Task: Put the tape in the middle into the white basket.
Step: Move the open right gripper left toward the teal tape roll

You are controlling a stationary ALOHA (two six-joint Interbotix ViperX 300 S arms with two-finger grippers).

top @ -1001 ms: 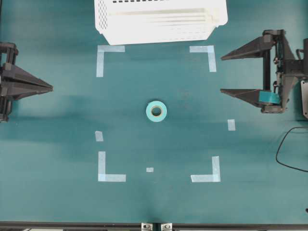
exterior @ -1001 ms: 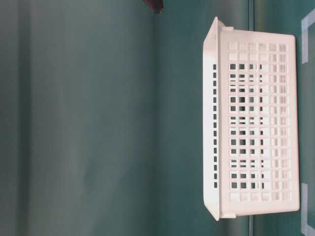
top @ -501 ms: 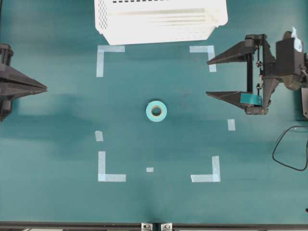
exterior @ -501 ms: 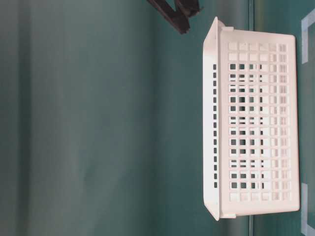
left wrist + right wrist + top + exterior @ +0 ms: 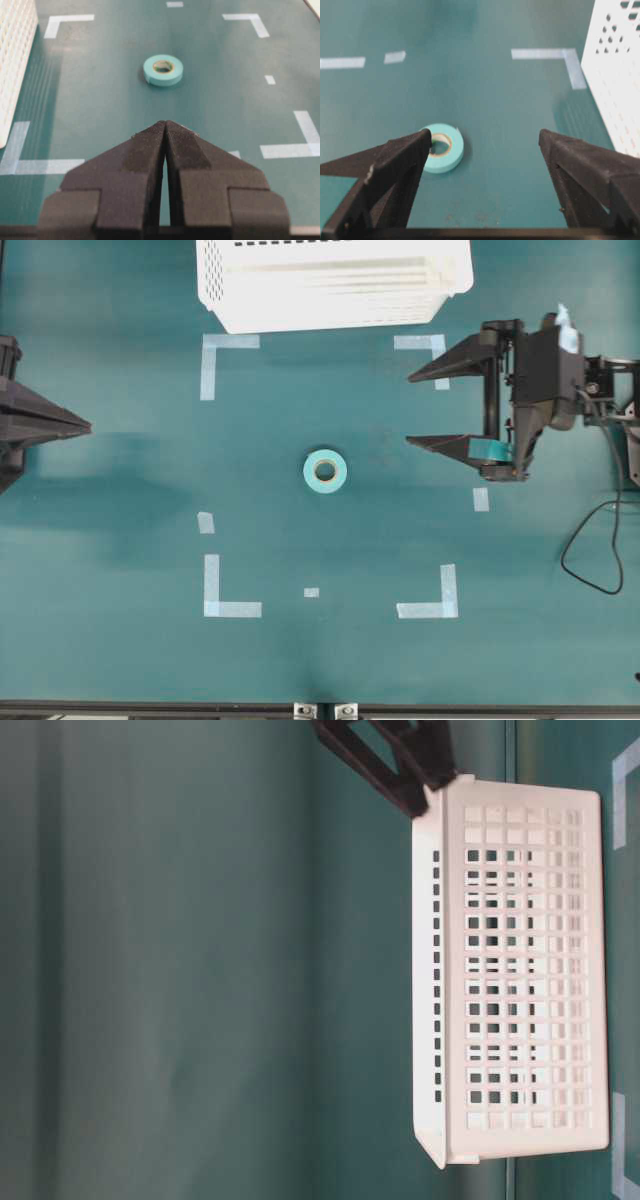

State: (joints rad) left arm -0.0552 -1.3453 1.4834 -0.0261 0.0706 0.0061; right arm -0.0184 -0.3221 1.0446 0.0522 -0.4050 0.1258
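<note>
The tape (image 5: 325, 471) lies flat at the centre of the bench (image 5: 120, 660), untouched, with the basket (image 5: 335, 285) well apart at its 12 o'clock. The right hand (image 5: 425, 407), jaws spread wide and empty, sits at the tape's 3 o'clock; the left hand (image 5: 85, 426), pinched closed, waits at 9. Nothing appears grasped or moved yet; pick-up, carry and drop all remain.
</note>
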